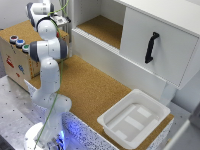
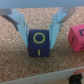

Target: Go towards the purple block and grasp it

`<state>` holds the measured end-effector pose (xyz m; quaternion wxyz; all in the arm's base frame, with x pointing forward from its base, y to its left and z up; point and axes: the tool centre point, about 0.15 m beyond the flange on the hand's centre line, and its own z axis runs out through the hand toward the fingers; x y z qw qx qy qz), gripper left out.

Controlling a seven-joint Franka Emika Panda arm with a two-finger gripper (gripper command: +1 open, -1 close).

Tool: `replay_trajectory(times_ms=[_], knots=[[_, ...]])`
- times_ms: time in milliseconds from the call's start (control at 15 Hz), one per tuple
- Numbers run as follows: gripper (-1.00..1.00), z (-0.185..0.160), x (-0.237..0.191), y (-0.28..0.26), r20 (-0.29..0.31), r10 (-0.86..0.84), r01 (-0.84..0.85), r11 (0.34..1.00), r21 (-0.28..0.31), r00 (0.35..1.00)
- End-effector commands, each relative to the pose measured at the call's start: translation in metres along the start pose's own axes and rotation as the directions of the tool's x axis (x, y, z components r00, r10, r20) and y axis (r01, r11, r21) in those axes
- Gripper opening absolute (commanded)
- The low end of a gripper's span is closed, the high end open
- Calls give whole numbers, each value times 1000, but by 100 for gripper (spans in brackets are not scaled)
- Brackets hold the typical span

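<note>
Wrist view: gripper [image 2: 41, 31] spread wide, one blue finger [image 2: 19, 24] on each side of the purple block [image 2: 40, 43], neither pad touching it yet. Block sits on the cork top of the raised wooden box, yellow marking facing the camera. A pink block [image 2: 77, 38] lies just beside it, near one finger.

Exterior view: arm [image 1: 47, 55] reaches over the raised wooden box, at the exterior view's left; the block itself is hidden there.

Risks, as I judge them:
- Fingers look high on the block; closing now may pinch only the top edge and let it slip out.
- The finger on the pink block's side could nudge that block.
- Uneven contact could twist the block.
</note>
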<state>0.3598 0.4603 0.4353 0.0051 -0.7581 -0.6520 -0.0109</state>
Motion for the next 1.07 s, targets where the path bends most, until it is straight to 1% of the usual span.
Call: replay_trajectory(times_ms=[0, 133, 267, 400, 533, 600, 733, 800, 867, 1000], knots=[[-100, -28, 13, 6, 67, 106, -103, 994, -40, 992], [-100, -41, 10, 2, 58, 153, -150, 987, -56, 987], [-100, -52, 6, -1, 66, 197, -193, 979, -62, 978], [-100, -56, -1, -2, 83, 228, -223, 973, -65, 970], [-100, -57, -10, 5, 78, 289, -284, 956, -70, 954], [-100, -61, -14, 9, 36, 335, -333, 941, -64, 941], [-100, -63, -19, 17, 15, 419, -417, 907, -60, 908], [-100, -65, -21, 19, 8, 452, -450, 890, -68, 892], [-100, -66, -19, 22, 6, 487, -486, 872, -58, 874], [-100, -62, -12, 26, 7, 561, -559, 827, -61, 828]])
